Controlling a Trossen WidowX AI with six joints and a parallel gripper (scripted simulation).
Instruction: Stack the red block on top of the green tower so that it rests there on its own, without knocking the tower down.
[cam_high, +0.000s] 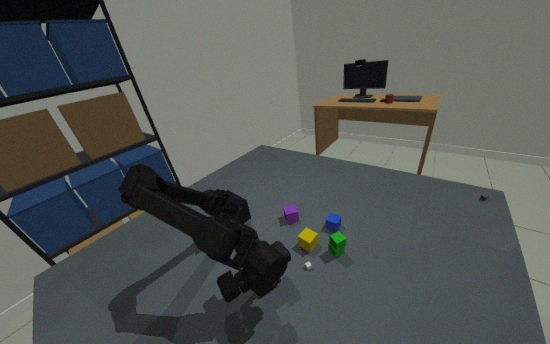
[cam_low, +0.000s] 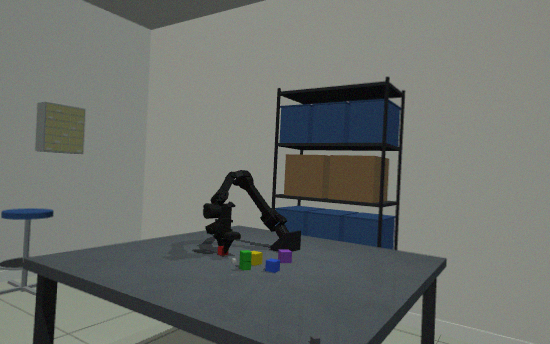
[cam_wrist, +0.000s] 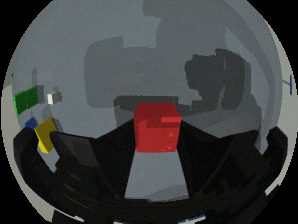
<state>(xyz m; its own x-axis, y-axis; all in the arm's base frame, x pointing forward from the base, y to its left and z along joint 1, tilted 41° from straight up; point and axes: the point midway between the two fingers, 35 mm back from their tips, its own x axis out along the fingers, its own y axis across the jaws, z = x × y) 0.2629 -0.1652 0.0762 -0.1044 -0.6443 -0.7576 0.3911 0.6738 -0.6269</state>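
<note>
The red block is between the two fingers of my gripper, low at the table top. In the wrist view both fingers meet its sides, so the gripper is shut on it. In the top view the arm hides the red block and the fingertips. Whether the block touches the table is hard to tell. The green tower, two green blocks high, stands upright apart from my gripper, at the left edge of the wrist view.
A yellow block stands close beside the tower. A blue block is behind the tower in the top view, with a purple block farther left. A small white cube lies between gripper and tower.
</note>
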